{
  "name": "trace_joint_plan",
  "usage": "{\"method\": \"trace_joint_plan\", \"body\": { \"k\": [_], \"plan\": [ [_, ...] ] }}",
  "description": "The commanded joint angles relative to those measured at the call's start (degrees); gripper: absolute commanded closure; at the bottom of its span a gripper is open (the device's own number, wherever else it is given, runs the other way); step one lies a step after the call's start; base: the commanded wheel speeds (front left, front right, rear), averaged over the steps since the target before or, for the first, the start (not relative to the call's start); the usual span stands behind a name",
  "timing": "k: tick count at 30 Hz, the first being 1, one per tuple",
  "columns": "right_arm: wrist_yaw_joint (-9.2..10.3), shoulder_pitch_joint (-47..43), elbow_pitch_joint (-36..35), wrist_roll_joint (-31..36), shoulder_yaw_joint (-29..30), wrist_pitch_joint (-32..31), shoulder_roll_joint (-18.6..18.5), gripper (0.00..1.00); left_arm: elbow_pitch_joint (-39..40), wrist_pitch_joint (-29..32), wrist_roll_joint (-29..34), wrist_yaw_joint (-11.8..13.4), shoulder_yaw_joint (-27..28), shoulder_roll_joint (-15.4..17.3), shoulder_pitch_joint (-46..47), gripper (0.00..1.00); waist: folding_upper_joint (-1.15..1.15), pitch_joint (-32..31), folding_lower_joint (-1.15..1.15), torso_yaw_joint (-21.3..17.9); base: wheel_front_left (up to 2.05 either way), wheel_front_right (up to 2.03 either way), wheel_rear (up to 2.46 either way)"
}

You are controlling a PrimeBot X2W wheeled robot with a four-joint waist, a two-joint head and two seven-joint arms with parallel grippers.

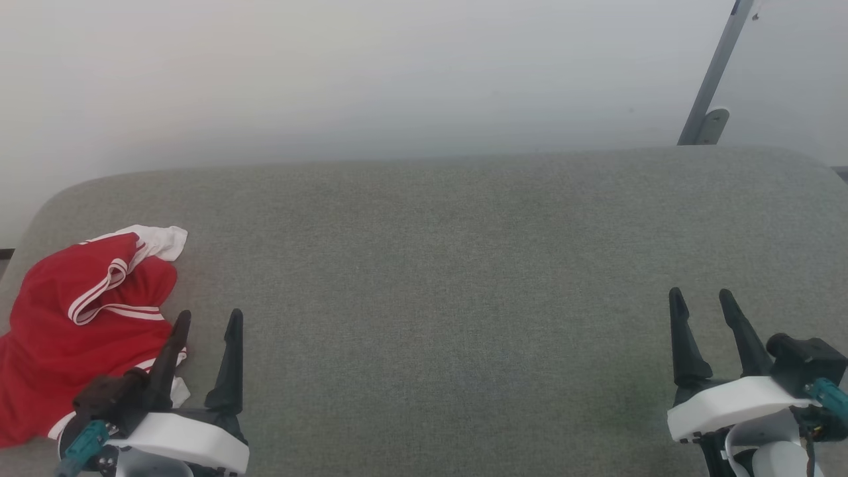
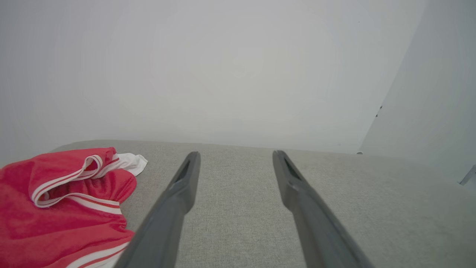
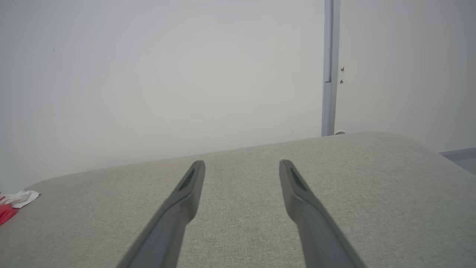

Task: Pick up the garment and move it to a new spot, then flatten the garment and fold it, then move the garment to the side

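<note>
The soft grey table [image 1: 464, 265] has the garment [image 1: 73, 318] crumpled at the left. The left gripper [image 1: 209, 314] and right gripper [image 1: 700, 292] are wide open and empty, ready to grab.

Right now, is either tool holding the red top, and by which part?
Nothing is held. The left tool and right tool both stand open and empty; the garment lies crumpled on the grey cushion beside the left tool.

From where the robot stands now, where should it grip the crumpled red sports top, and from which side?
Probably the raised fold with white-red-white stripe trim on the bright red shiny sports top, taken from above on its right side. That fold stands off the grey fabric surface, giving an edge to pinch, and the left gripper, jaws open, is beside that side.
</note>
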State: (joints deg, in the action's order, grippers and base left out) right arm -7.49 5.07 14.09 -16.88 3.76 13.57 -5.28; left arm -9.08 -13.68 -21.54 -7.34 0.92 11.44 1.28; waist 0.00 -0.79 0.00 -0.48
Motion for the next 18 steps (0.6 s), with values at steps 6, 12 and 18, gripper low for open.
{"method": "trace_joint_plan", "body": {
  "k": [6, 12, 18],
  "plan": [
    [0.00, 0.83, -0.38, 3.31, -0.01, 0.89, -0.16, 0.00, 0.73, -0.91, 2.79, -0.18, 0.02, 0.45, -0.59, 0.00, 0.00, 0.02, 0.00, -0.05, 0.00, 0.00, 0.00],
    [0.00, 0.86, -0.35, 5.55, -0.04, 1.55, -0.17, 0.00, 0.58, -1.54, 4.51, -0.15, -0.29, 0.82, -0.82, 0.00, 0.00, -0.08, 0.00, -0.07, 0.00, 0.00, 0.00],
    [0.00, 0.91, -0.19, 5.84, -0.13, 1.64, -0.16, 0.00, 0.42, -1.55, 4.45, -0.16, -0.27, 0.97, -0.75, 0.00, 0.00, -0.17, 0.00, -0.06, 0.00, 0.00, 0.00]
  ]
}}
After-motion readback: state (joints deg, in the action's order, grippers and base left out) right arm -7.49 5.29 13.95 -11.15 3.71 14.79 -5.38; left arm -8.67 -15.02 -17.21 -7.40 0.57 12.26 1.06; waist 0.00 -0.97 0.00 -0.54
